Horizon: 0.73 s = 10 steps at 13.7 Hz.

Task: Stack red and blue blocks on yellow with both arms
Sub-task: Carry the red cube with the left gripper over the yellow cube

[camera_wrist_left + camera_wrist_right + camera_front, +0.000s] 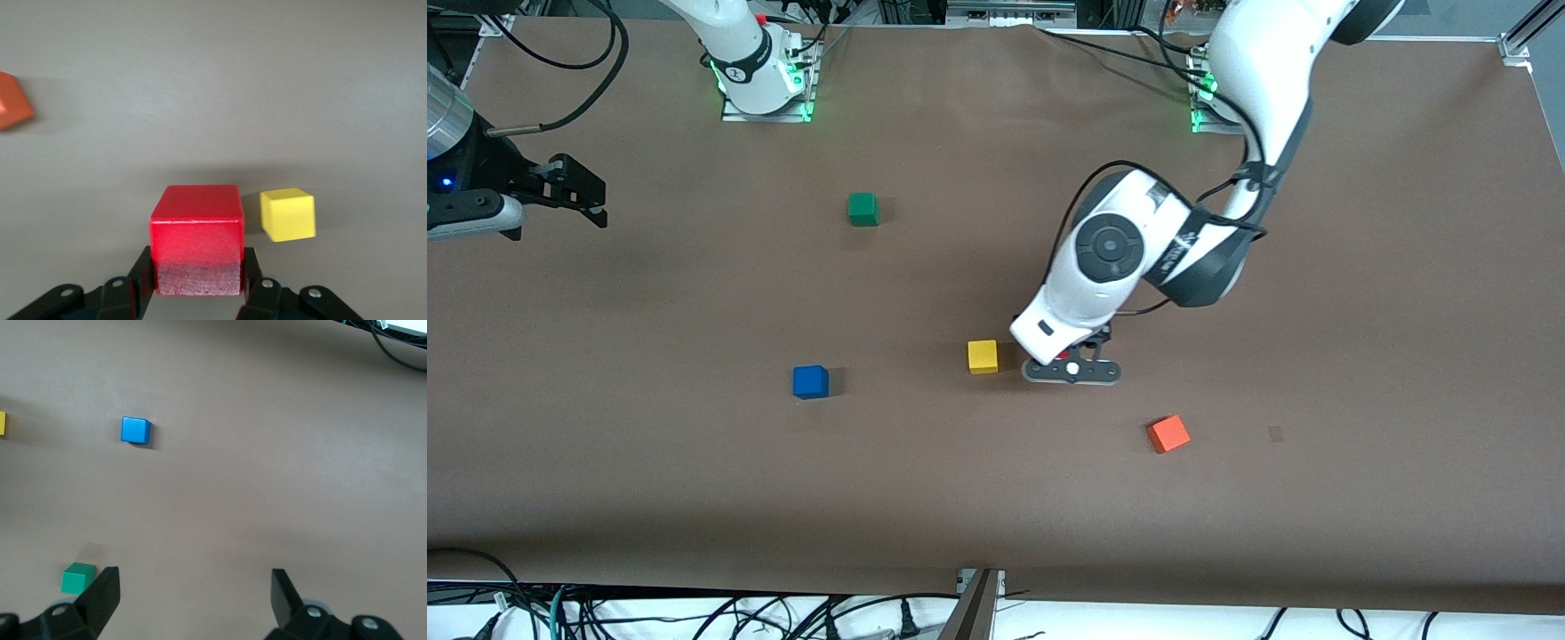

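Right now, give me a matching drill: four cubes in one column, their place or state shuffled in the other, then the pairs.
Things:
1. red block
2. blue block
3. green cube
4. orange cube

Places or states:
A. nearest the front camera
B. nearest the robots' bases
C. clamped in the left gripper, beside the yellow cube
D. on the table toward the right arm's end

Pairs: 1-C, 2-D, 3-B, 4-A

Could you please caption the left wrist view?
Left gripper holds the red block beside the yellow cube.
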Tool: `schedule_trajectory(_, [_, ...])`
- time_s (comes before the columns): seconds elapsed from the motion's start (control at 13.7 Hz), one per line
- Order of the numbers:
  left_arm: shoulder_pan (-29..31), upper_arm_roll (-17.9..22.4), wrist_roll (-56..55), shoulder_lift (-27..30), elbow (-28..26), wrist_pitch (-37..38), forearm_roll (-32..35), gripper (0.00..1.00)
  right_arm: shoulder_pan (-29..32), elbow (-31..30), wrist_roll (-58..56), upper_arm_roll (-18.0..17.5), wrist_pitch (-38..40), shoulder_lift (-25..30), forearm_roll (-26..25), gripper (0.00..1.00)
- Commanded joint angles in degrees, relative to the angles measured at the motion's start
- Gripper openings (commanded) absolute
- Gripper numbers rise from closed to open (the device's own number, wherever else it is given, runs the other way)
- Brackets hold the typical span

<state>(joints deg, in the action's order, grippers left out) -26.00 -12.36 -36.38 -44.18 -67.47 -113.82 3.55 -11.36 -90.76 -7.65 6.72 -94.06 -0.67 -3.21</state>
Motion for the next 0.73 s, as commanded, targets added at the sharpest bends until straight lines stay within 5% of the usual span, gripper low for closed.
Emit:
schedule_trajectory(0.0, [-5.2, 3.7, -3.7, -3.9, 7.3, 1.3, 1.2, 0.00, 0.4, 1.1, -0.1, 0.1, 0.5, -0.4, -0.4, 1.00])
schedule_trajectory(0.66, [-10.7, 8.8, -7.7, -9.4, 12.4, 0.7, 0.8, 0.00, 0.8, 1.2, 0.1, 1.4, 0.0, -1.4, 0.0, 1.00])
